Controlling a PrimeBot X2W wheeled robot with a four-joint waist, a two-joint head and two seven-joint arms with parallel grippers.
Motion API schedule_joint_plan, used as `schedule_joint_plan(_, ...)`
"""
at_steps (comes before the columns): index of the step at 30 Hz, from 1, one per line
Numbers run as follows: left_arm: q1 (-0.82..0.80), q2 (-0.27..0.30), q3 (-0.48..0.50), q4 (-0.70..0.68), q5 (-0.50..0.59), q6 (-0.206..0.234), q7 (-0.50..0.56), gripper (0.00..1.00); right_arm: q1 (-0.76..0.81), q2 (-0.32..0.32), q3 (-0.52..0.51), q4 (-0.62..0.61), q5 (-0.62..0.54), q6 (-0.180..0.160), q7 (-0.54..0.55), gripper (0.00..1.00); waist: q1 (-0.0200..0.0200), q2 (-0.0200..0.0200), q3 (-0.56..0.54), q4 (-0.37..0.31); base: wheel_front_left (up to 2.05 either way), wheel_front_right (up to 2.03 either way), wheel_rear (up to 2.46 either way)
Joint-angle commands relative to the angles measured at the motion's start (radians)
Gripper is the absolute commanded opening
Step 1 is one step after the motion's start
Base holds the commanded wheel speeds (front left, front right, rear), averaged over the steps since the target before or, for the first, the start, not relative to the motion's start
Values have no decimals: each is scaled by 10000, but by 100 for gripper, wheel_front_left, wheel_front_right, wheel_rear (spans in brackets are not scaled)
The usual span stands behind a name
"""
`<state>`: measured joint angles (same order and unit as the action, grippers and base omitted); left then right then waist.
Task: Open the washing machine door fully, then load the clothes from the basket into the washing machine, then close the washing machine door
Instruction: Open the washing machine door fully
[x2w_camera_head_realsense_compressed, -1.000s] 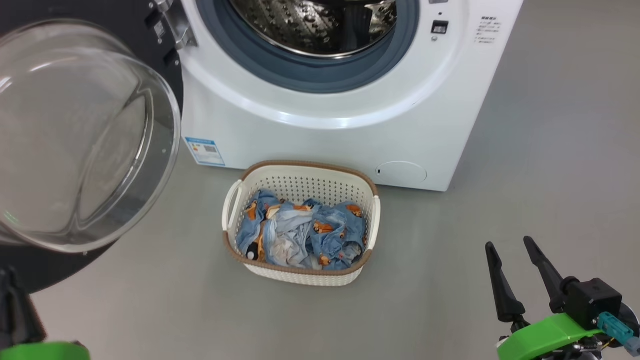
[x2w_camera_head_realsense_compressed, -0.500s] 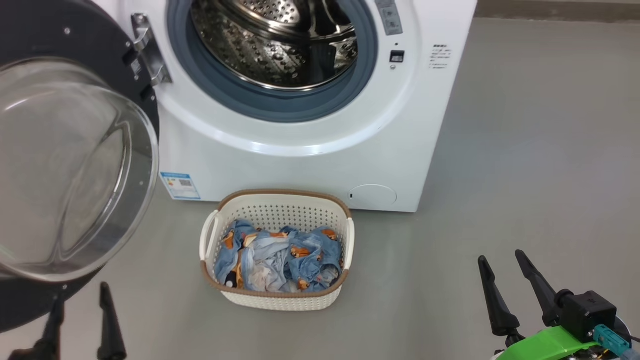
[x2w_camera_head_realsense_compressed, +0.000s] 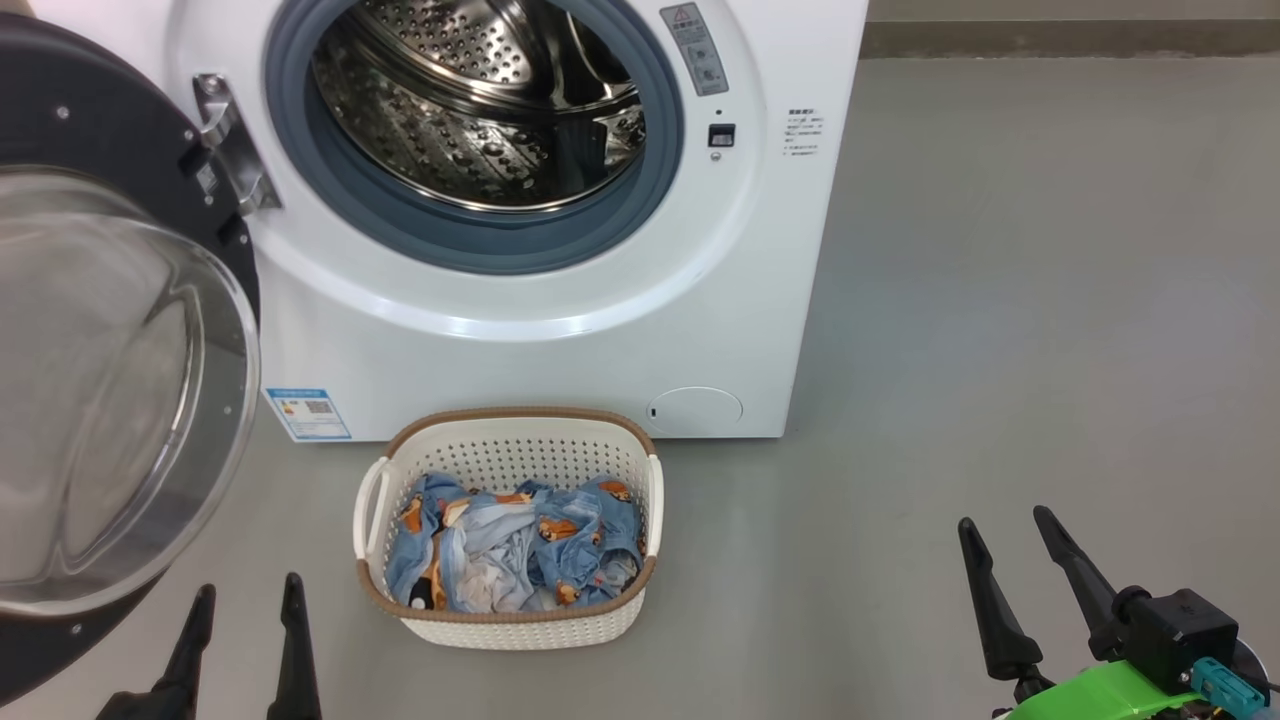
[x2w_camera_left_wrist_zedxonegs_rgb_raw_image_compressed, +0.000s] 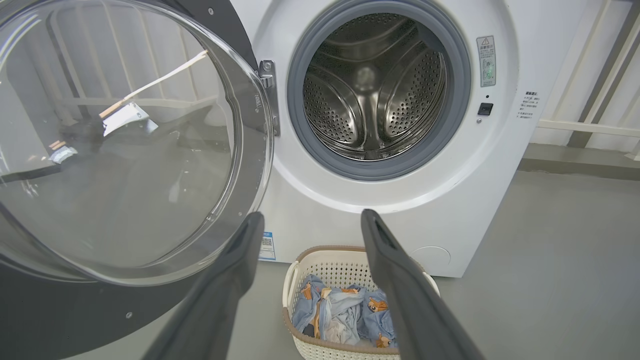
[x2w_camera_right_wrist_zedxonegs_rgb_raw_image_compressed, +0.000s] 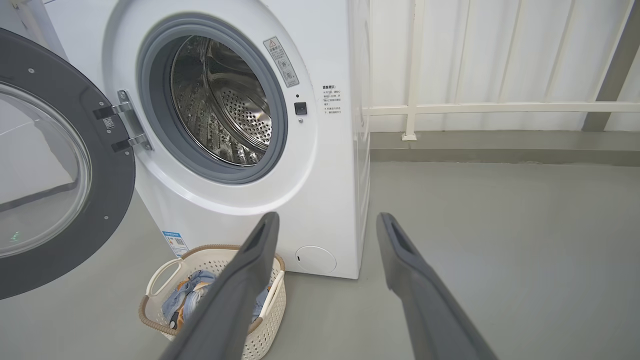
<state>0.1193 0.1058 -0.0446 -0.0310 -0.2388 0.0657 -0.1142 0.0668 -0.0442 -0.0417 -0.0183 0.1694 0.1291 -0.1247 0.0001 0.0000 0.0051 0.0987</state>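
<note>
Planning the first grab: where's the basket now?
In the head view, the basket sits on the floor close in front of the washing machine, nearer the left hand.

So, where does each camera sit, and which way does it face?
Head view: on the robot's head, looking forward and down at the washing machine, the basket and the floor; left gripper lower left, right gripper lower right, both open.
Left wrist view: low, facing the drum almost straight on, beside the open washing machine door; its own fingers rise from the bottom.
Right wrist view: low, farther right, facing the machine at an angle; its own fingers show.
Shared: all three see the clothes in the basket.
</note>
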Motion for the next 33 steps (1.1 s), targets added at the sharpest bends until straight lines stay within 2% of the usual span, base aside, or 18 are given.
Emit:
schedule_joint_plan(1,-315,141,286,-311,48,-65,26,100,-41,-60,263,-368,-128,16,31,100,-1,0,-10,-104,0,0,0)
schedule_joint_plan(11,-290,188,156,-301,17,-35,152,100,109,-60,251,-603,-137,16,116,100,-1,0,-3,-392,0,0,0)
schedule_joint_plan(33,-319,328,-5,-271,63,160,264,100,89,-60,258,-533,-14,16,25,100,-1,0,-17,-344,0,0,0)
